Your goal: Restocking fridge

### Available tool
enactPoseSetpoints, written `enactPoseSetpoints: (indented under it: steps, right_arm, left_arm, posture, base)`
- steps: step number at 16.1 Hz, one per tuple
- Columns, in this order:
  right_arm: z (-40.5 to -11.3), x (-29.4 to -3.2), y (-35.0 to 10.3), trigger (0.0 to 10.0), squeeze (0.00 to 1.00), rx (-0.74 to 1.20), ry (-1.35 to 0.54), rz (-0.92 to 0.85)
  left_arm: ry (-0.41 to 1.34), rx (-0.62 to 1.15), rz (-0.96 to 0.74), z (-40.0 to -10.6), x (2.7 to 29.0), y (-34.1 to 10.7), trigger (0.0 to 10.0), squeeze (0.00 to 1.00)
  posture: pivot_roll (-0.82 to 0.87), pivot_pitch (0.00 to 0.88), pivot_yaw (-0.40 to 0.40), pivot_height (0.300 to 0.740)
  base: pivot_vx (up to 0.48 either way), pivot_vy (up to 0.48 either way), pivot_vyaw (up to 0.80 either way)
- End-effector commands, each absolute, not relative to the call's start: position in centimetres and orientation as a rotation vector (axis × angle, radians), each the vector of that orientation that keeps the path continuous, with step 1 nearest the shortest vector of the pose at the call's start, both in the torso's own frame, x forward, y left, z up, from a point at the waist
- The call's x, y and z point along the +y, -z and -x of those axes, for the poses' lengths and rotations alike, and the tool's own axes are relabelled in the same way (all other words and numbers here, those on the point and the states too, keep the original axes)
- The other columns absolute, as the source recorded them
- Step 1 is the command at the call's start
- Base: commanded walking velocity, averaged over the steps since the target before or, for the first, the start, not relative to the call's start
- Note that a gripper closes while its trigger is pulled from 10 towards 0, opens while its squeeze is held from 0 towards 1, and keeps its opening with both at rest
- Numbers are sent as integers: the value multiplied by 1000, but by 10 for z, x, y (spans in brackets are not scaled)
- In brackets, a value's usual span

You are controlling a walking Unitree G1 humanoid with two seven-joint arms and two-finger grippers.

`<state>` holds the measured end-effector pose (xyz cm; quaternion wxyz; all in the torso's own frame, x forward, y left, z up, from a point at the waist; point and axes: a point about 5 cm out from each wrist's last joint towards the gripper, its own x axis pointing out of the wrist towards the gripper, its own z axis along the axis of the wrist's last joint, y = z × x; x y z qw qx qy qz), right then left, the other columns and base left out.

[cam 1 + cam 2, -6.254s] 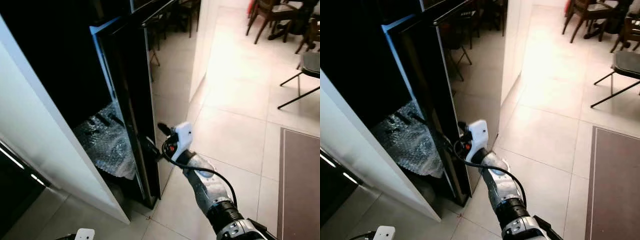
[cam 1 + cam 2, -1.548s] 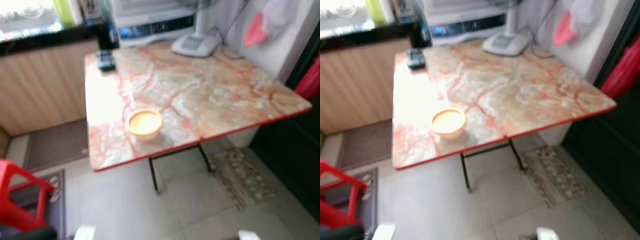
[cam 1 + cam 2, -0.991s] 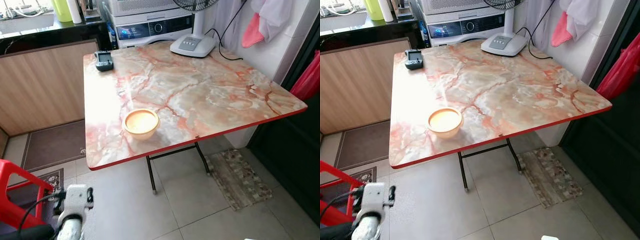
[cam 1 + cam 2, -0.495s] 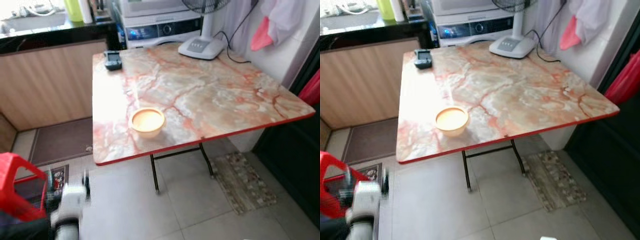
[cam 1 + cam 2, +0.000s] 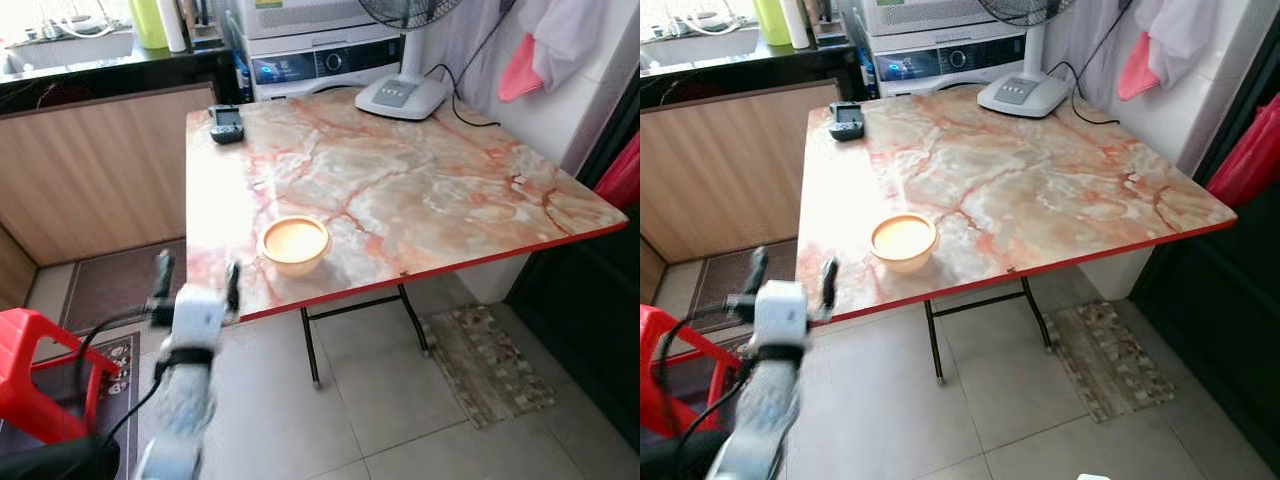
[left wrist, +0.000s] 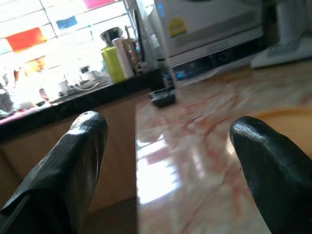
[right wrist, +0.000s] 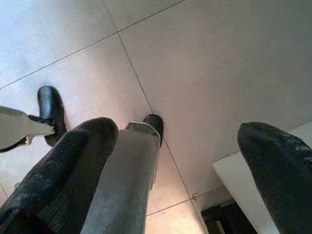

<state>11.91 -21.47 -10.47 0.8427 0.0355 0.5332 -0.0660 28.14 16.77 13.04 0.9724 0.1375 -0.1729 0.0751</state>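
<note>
We see the left gripper (image 5: 196,280), fingers apart, raised at the table (image 5: 450,200) edge; just to the right of it sits a bowl (image 5: 295,244) with orange contents. The right gripper (image 7: 180,161) hangs, fingers apart, over floor tiles.

Fan (image 5: 405,60) head cut off by the top edge, left arm (image 5: 180,400) blurred, bowl (image 5: 294,244) contents unclear

A small, round, pale orange bowl (image 5: 294,244) sits upright on the marble-patterned bench (image 5: 450,190), close to its red-trimmed front edge and toward its left side. Its inside looks smooth orange; whether that is contents or the bowl's own base cannot be told.
</note>
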Motion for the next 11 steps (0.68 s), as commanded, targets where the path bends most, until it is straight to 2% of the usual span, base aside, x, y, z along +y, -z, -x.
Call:
enactPoseSetpoints:
  steps: [1,11]
  right_arm:
    - [-121,-217,104,10000,0,1114,167,-91]
    - [-123,-216,103,10000,0,1103,179,-128]
  left_arm:
    - [-125,-334,-262,-284,166,-132,10000,0]
    - [-32,-258,-220,-283,162,-129,10000,0]
  posture:
    - [49,19,30,740]
    - [57,60,32,740]
  base:
    - [0,0,0]
    - [0,0,0]
